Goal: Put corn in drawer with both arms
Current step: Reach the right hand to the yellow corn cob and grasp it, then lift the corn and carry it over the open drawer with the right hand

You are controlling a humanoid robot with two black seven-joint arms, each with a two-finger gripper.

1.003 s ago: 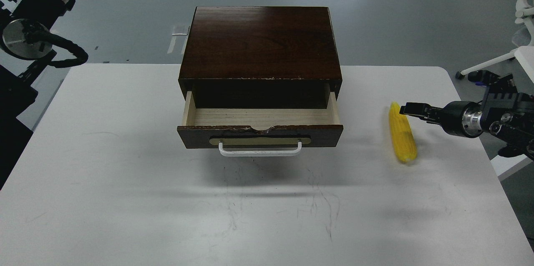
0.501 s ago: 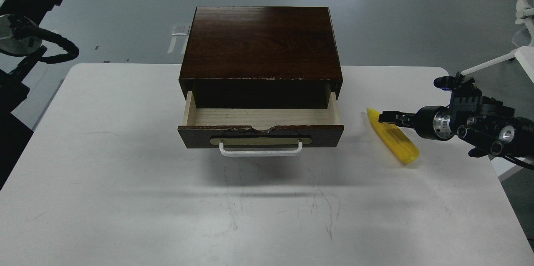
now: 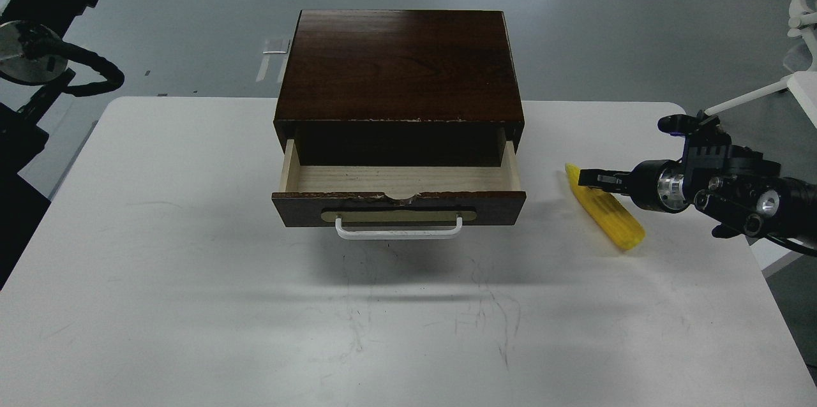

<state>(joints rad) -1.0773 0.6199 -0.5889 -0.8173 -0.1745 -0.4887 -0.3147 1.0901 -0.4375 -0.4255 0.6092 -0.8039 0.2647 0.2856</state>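
The corn (image 3: 609, 217), a bright yellow tapered cob, lies on the white table to the right of the box, slanting from upper left to lower right. The drawer (image 3: 399, 182) of the dark brown box (image 3: 399, 62) is pulled open, and its pale wood inside shows nothing in it. The white bar handle (image 3: 399, 232) faces me. My right gripper (image 3: 590, 178) comes in from the right and its thin tip lies over the corn's narrow upper end. Its fingers cannot be told apart. My left arm (image 3: 38, 43) is at the top left, and its gripper is beyond the frame's edge.
The white table (image 3: 191, 279) carries only the box and the corn. A white chair (image 3: 801, 56) stands off the table's right side. Grey floor lies behind the box.
My right gripper moved left onto the corn's upper end. The corn turned, its narrow end swinging left toward the box. My left arm drew up and back at the top left.
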